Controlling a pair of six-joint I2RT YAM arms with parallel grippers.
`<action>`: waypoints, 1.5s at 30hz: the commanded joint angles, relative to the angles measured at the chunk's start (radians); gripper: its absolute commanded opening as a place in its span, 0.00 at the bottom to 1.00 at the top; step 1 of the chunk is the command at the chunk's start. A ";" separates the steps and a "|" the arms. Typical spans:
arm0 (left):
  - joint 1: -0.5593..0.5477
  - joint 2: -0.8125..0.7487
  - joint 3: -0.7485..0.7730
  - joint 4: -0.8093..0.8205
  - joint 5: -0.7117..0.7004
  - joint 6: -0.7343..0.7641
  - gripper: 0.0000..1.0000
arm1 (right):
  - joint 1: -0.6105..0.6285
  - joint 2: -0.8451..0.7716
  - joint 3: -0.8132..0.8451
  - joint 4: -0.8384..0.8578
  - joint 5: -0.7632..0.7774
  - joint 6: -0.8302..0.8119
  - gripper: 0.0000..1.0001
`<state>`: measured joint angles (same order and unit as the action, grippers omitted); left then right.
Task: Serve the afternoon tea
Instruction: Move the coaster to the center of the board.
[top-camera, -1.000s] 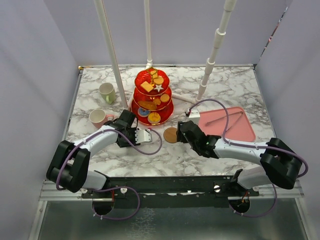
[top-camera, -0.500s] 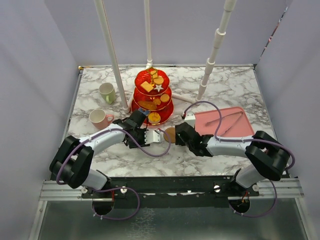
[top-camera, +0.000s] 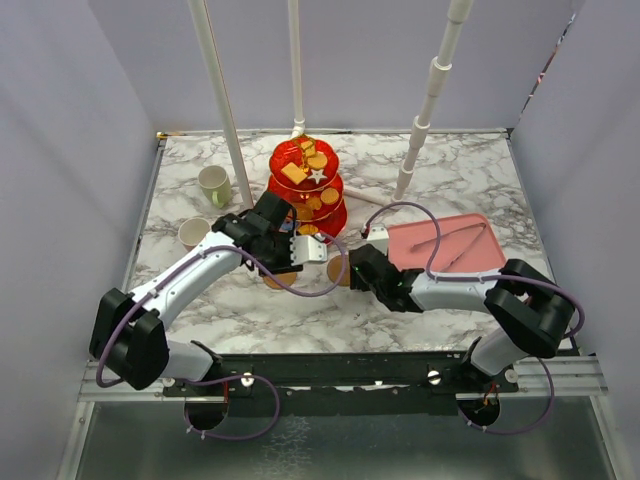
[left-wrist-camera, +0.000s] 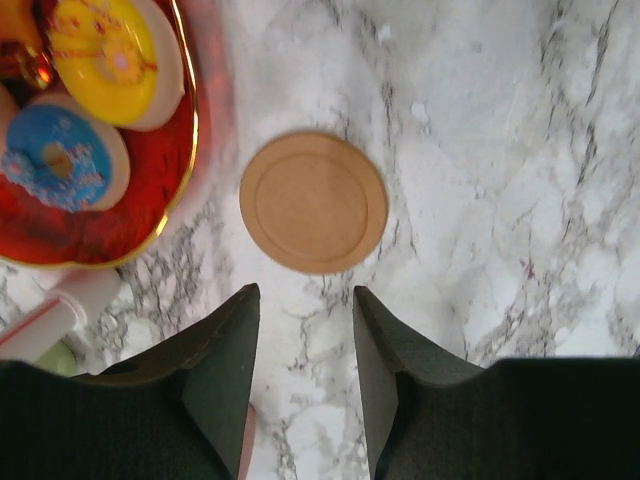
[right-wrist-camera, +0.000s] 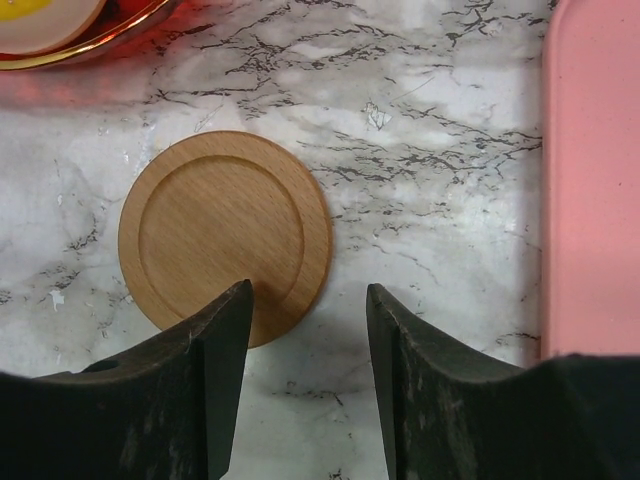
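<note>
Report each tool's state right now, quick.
Left tool: open, holding nothing.
Right tool: open, holding nothing; one finger overlaps the edge of a brown coaster.

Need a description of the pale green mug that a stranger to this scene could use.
Find the red three-tier stand at the back middle of the marble table. Two mugs stand to its left. The pale green mug is the one farther back, right beside the white pole; the pink mug sits nearer the arms.
</note>
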<state>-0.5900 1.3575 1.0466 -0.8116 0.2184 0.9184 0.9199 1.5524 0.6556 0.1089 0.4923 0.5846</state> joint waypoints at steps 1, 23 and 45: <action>0.096 0.032 -0.016 -0.163 -0.063 0.141 0.45 | -0.019 0.009 0.036 0.030 -0.004 -0.036 0.52; 0.198 0.158 -0.206 0.249 -0.025 0.073 0.46 | -0.073 -0.003 -0.027 -0.032 -0.009 0.029 0.47; 0.184 0.012 -0.017 -0.006 -0.011 -0.059 0.57 | -0.073 -0.185 0.044 -0.062 -0.071 -0.082 0.56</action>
<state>-0.4690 1.4471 0.9348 -0.6621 0.1749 0.8726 0.8486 1.4311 0.6556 0.0578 0.4507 0.5541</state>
